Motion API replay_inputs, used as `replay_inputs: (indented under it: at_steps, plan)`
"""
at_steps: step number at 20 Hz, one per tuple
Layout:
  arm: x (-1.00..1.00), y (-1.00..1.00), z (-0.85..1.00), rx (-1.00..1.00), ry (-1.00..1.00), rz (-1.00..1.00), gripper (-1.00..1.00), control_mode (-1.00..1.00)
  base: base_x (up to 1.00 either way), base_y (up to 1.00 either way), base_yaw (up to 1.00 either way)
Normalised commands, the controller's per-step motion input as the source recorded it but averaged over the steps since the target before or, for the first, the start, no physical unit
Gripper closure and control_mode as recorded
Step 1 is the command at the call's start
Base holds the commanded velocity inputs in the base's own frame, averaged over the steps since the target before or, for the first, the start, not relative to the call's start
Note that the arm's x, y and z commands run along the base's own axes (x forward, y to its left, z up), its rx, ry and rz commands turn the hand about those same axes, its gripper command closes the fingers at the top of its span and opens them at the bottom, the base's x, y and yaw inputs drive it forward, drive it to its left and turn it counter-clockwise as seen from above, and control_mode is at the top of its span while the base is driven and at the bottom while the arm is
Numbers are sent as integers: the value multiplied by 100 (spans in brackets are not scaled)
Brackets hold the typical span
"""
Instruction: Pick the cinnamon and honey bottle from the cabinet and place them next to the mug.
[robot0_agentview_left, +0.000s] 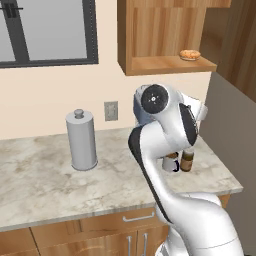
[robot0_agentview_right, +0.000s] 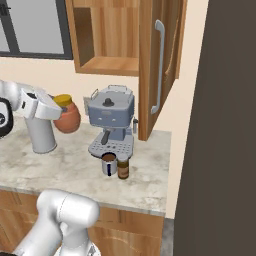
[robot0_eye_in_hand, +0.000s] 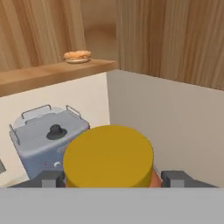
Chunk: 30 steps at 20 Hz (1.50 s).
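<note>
One arm, elbow bent high above the counter (robot0_agentview_right: 60, 170), carries the honey bottle (robot0_agentview_right: 68, 116) in its closed gripper (robot0_eye_in_hand: 109, 177) beside the coffee machine (robot0_agentview_right: 111, 120); cinnamon (robot0_agentview_right: 123, 167) stands beside the mug (robot0_agentview_right: 109, 163) near the counter's right edge.

1. The squat orange-brown honey bottle with a yellow lid (robot0_agentview_right: 68, 116) sits between the jaws, above the marble counter (robot0_agentview_right: 70, 170).
2. Beyond the jaws stands the blue-grey coffee machine (robot0_agentview_right: 112, 120).
3. Before that machine, the small grey mug (robot0_agentview_right: 109, 163) stands beside the dark-brown cinnamon jar (robot0_agentview_right: 123, 167).
4. Higher up, beyond the jaws, a flat round pastry (robot0_agentview_left: 190, 54) lies on the reddish-brown wooden cabinet (robot0_agentview_left: 165, 64) shelf.
</note>
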Motion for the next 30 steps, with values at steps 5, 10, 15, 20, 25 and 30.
replay_inputs:
  at_steps: [5,10,15,20,25,30]
  plan:
    - [0,1,-100,7,0,-10,100,-100,0,0,0]
    - [3,0,-93,6,0,-8,100,-100,0,0,0]
    - [14,0,-79,5,0,-9,100,-100,0,0,0]
    - [21,0,-82,6,0,-7,100,-100,0,0,0]
    - [32,8,-56,5,0,-8,100,-100,0,0,0]
    - [39,28,-40,2,0,-12,100,-100,0,0,0]
